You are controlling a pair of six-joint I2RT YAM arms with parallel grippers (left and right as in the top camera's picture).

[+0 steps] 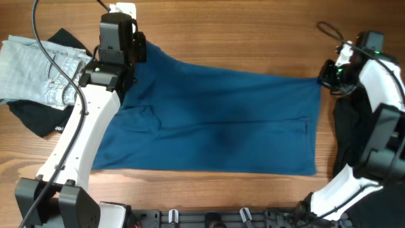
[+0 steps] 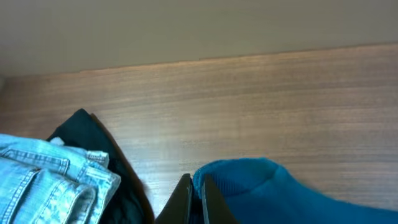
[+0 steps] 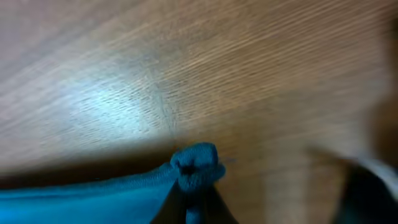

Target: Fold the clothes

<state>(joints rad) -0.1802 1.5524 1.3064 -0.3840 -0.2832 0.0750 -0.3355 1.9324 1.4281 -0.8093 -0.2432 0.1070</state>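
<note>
My left pincer [image 2: 196,188] is clenched on the far left corner of the blue shirt [image 1: 215,123]; in the left wrist view the fabric humps up right beside the closed tips. My right pincer [image 3: 194,200] is also clenched, with a small knot of the same shirt bunched just above its tips at the far right corner. From overhead, the two pincers sit at opposite ends of the shirt's far edge, the left [image 1: 135,54] by the upper left corner and the right [image 1: 329,75] by the upper right.

The shirt lies across the middle of the desk [image 1: 240,38] with its far left part held up, its long side running left to right, with a few soft creases. Just left of my left arm, the pale jeans [image 1: 38,69] sit in a heap on top of a black garment [image 1: 35,120], both apart from the shirt. Another black garment [image 1: 347,136] lies beside the shirt's right edge, under my right arm.

I judge that I am at the grasp for the first fold: both far corners are taken and the left one is already lifted. The next move calls for bringing both corners toward me together, keeping the edge taut between them. I then lower it so that it lands along the near edge. If one side lags, the fold will skew.
</note>
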